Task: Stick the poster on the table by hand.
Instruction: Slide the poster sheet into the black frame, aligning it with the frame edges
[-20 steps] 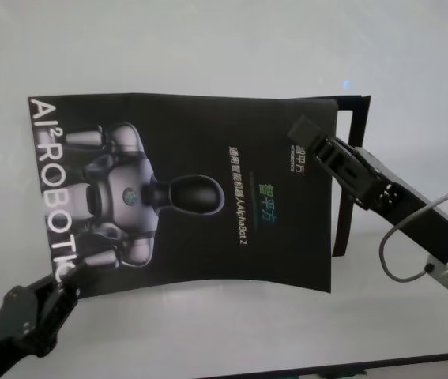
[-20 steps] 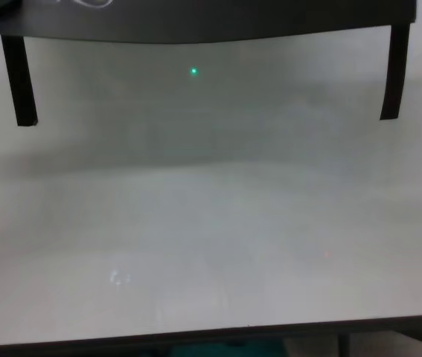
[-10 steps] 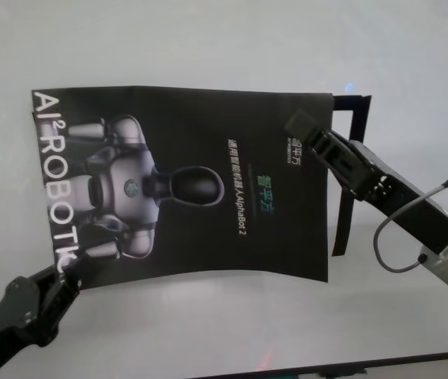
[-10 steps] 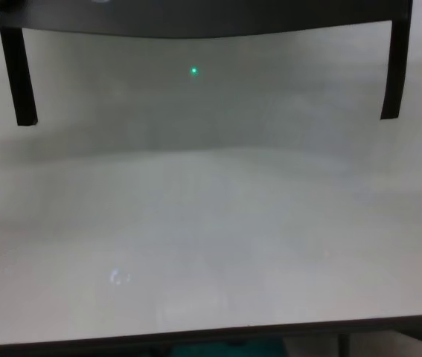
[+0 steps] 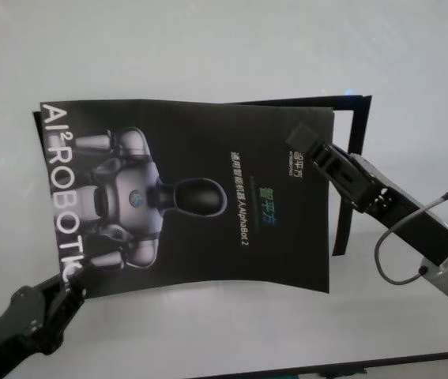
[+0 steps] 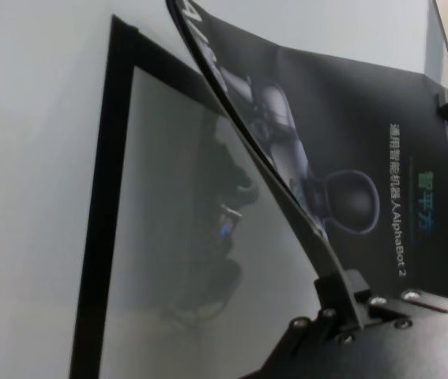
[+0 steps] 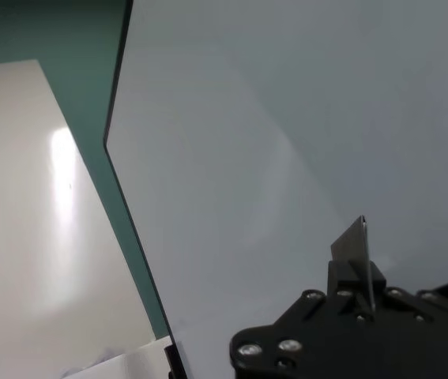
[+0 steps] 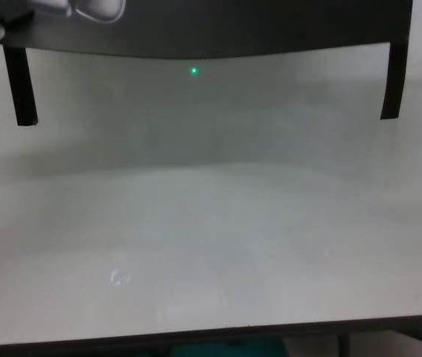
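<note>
Two grippers holding one glossy black AlphaBot 2 poster (image 5: pixel 192 197) aloft over the white-grey table (image 5: pixel 208 47), sheet bowed, clear of the surface. Beneath and beside it, black tape strips (image 5: pixel 350 181) framing the tabletop. Right gripper (image 5: pixel 309 142) clamped on the poster's right edge near the top corner. Left gripper (image 5: pixel 69 280) pinched shut on the near left corner.

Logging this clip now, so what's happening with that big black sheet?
Both arms hold the poster above the table. The left pincer clamps its near left corner, the right pincer its far right part. The sheet bows clear of the surface, over the black tape frame, not yet pressed down.
</note>
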